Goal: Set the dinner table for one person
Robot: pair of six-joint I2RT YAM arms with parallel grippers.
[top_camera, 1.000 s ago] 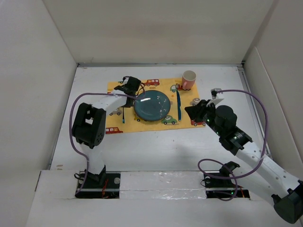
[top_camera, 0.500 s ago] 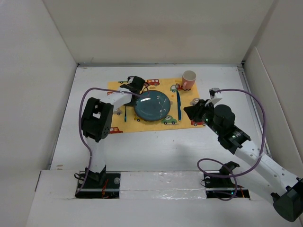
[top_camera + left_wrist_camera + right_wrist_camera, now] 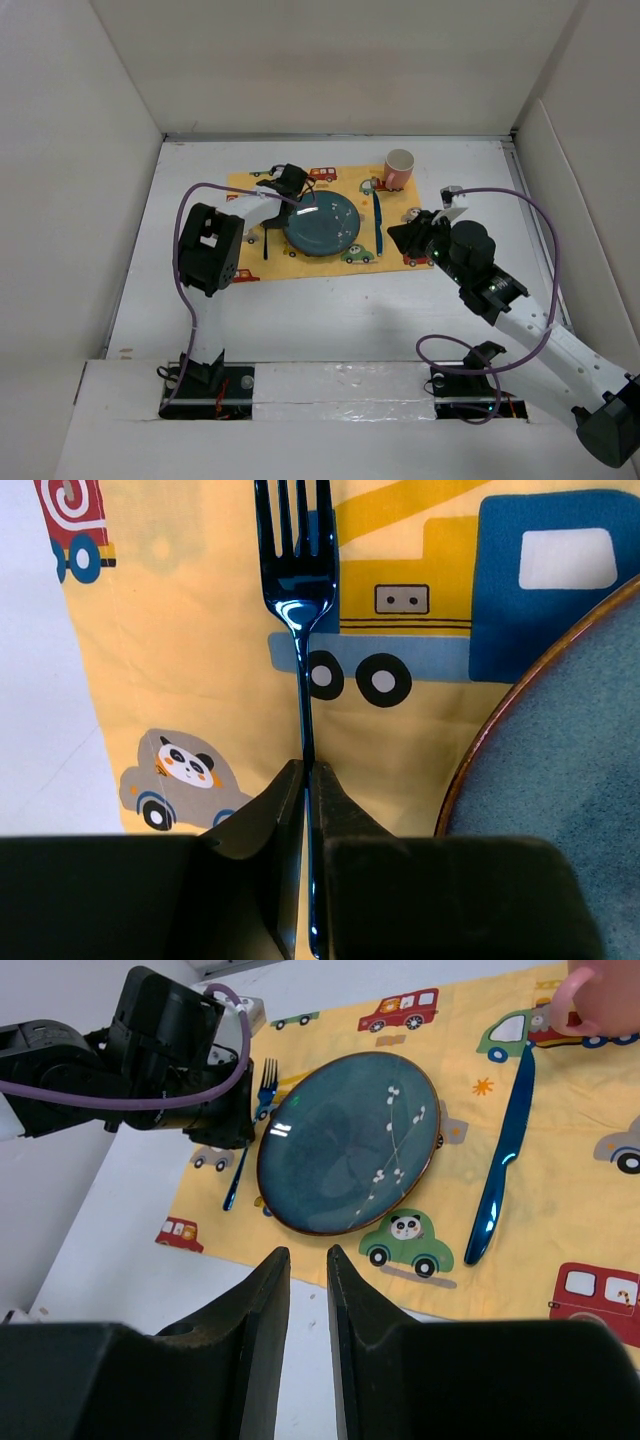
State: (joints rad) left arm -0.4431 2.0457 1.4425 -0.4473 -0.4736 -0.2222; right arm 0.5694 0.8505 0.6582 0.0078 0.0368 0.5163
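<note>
The white dinner table [image 3: 330, 310] carries a yellow car-printed cloth [image 3: 300, 265]. On it sit a dark blue plate [image 3: 322, 224], a blue knife [image 3: 378, 225] to the plate's right, and a pink cup [image 3: 399, 168] at the far right corner. My left gripper [image 3: 308, 780] is shut on the handle of a blue fork [image 3: 300, 580], held low over the cloth just left of the plate [image 3: 570, 780]. In the top view this gripper [image 3: 285, 185] is at the plate's far left rim. My right gripper [image 3: 308, 1260] is slightly open and empty, high above the cloth's right side.
White walls enclose the table on the left, back and right. The right wrist view shows the plate [image 3: 350, 1140], knife [image 3: 505, 1150], cup [image 3: 600, 1000], fork [image 3: 240, 1160] and bare table [image 3: 130, 1260] in front of the cloth.
My left arm has swung its elbow to the right, and the fork has shifted slightly right, closer to the plate. The right arm has barely moved.
</note>
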